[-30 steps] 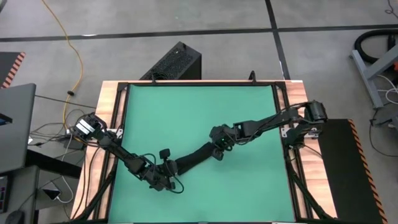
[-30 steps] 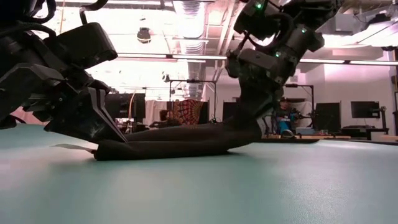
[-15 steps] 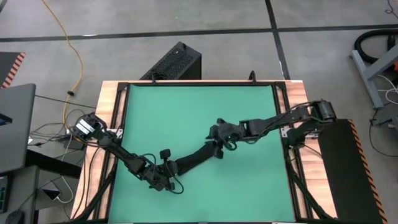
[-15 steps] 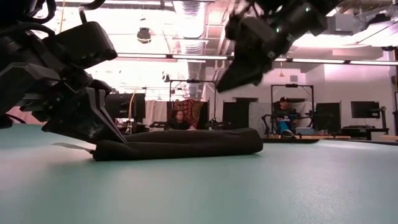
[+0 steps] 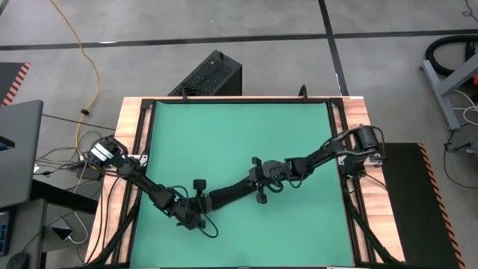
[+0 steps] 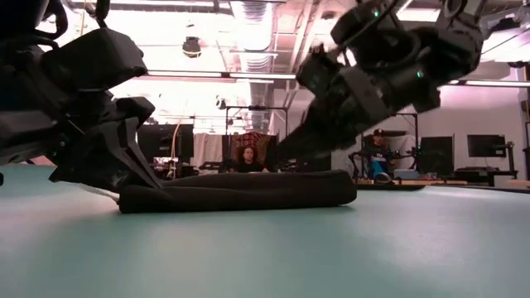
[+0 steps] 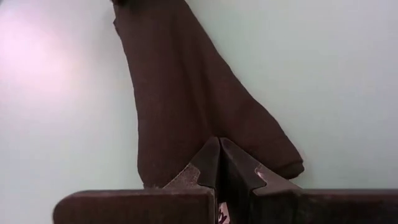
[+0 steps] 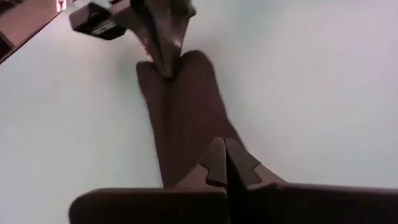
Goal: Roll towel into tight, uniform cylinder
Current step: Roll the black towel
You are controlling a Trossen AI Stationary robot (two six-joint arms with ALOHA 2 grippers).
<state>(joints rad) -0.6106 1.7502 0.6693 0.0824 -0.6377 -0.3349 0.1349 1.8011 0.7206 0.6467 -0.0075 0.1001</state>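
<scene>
The black towel (image 5: pixel 233 190) lies rolled into a long, low cylinder on the green mat (image 5: pixel 239 127), slanting from near left to mid right; in the low view the towel (image 6: pixel 240 190) rests flat along its whole length. My left gripper (image 5: pixel 205 203) is shut at its left end, where a small white tag (image 6: pixel 99 191) sticks out. My right gripper (image 5: pixel 258 183) is shut and slants down over the roll's right part (image 8: pixel 186 112). In the low view its tips (image 6: pixel 283 159) stand just at the roll's top; I cannot tell whether they touch. My left gripper presses its shut fingertips (image 7: pixel 219 149) onto the towel's left end (image 8: pixel 166 79), slanting down from the table's near left. The fingers lie roughly along the roll. That end stays on the mat (image 6: pixel 137 194).
A black ribbed box (image 5: pixel 210 75) stands on the floor beyond the table's far edge. A wooden frame (image 5: pixel 134 149) borders the mat. Bare mat lies on the far half and near right. In the low view, people sit far behind the table (image 6: pixel 246 157).
My right gripper has let go of the towel's right end, which it held raised; that end has dropped flat onto the mat. The gripper rose clear, then tipped up toward level and came down again over the roll, a little toward the table's left. The roll's left end stayed under my left gripper.
</scene>
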